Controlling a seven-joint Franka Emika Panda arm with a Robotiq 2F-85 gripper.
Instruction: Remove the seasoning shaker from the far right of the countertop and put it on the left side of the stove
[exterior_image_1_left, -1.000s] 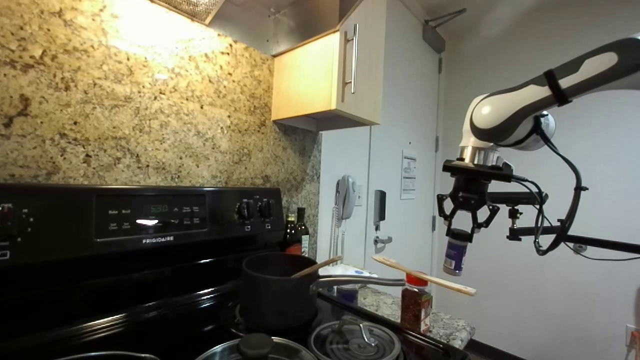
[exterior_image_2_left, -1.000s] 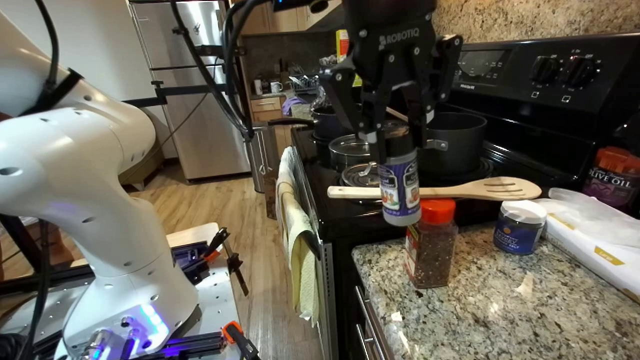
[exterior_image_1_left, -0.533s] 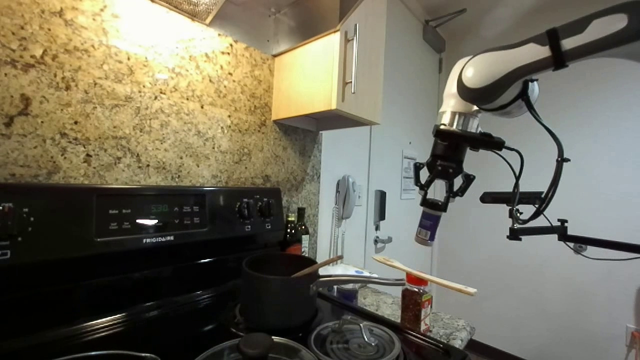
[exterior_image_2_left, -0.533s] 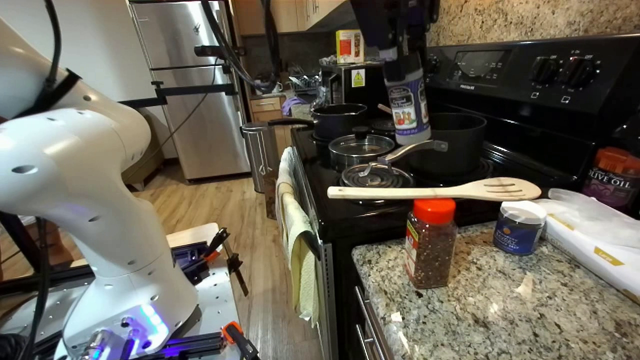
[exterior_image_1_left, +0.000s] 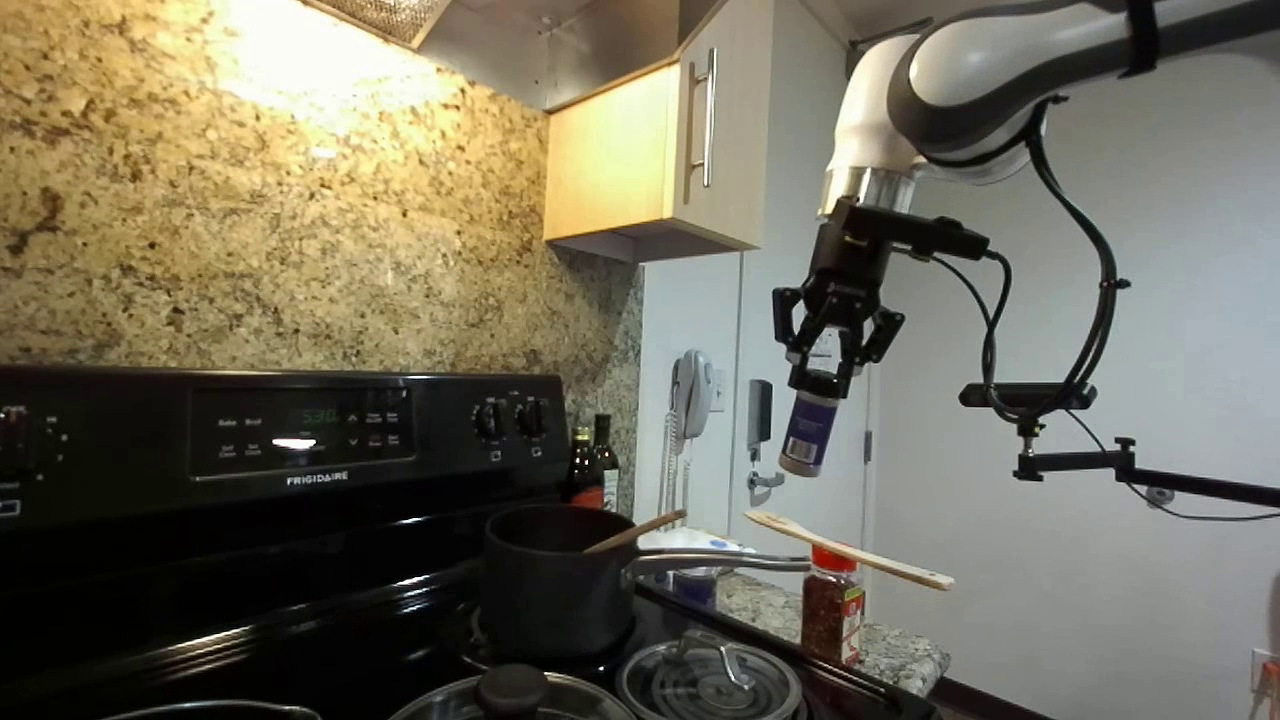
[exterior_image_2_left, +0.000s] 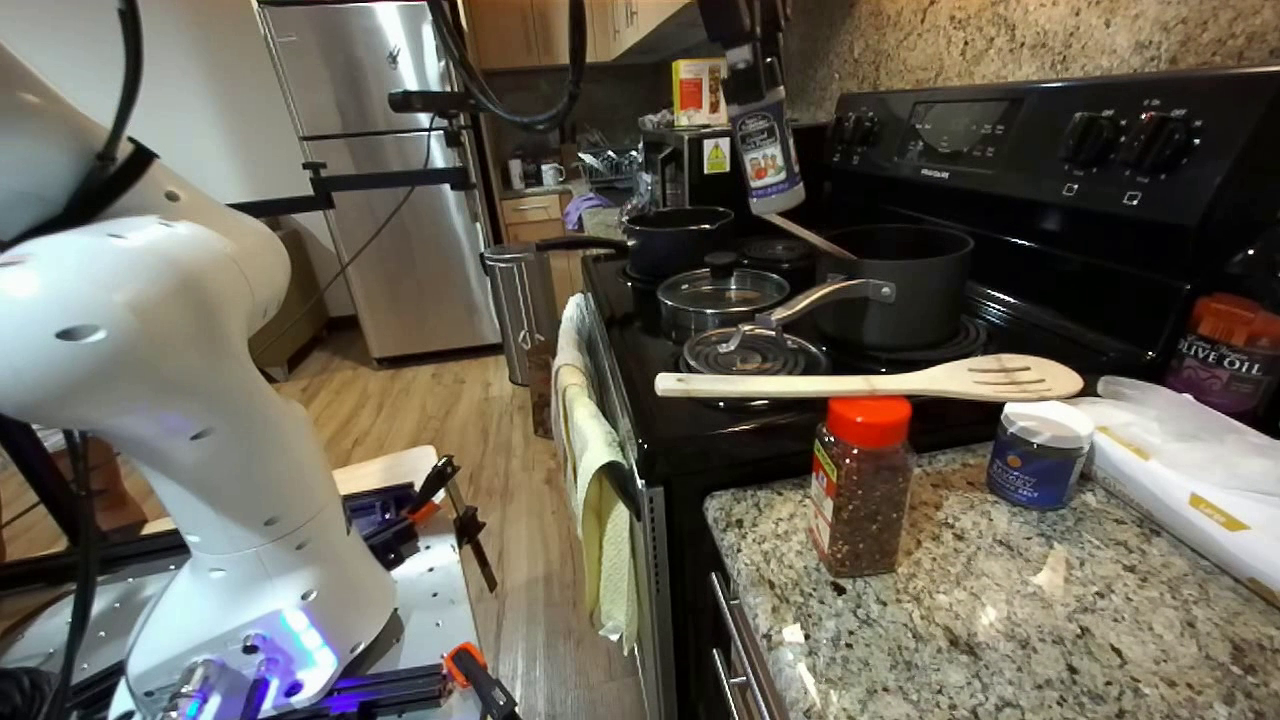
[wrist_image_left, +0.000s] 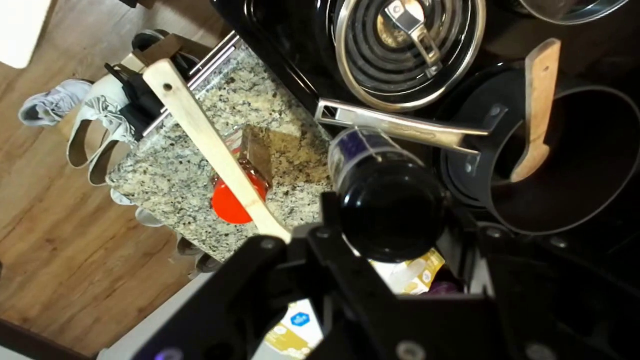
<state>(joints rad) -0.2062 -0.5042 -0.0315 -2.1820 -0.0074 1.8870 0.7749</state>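
The seasoning shaker (exterior_image_1_left: 808, 435) is a small jar with a blue-purple label and a black lid. My gripper (exterior_image_1_left: 820, 378) is shut on it at the lid and holds it in the air, tilted. In an exterior view the shaker (exterior_image_2_left: 766, 150) hangs above the height of the pots, with the gripper (exterior_image_2_left: 757, 68) partly cut off by the top edge. In the wrist view its black lid (wrist_image_left: 392, 215) sits between the fingers. The stove (exterior_image_2_left: 960, 150) has a black knob panel and a dark cooktop, and it also shows in an exterior view (exterior_image_1_left: 300, 430).
A black pot (exterior_image_2_left: 900, 285) with a spoon stands on the stove, its handle toward the counter. A wooden spatula (exterior_image_2_left: 870, 384) lies across a red-capped bottle (exterior_image_2_left: 865, 490). A blue jar (exterior_image_2_left: 1038, 455) and white box (exterior_image_2_left: 1180, 480) are on the counter. A glass-lidded pan (exterior_image_2_left: 722, 300) stands farther along.
My gripper has risen and carried the shaker leftward in both exterior views, away from above the counter. The shaker has become more tilted. Pots, bottle and spatula have not moved.
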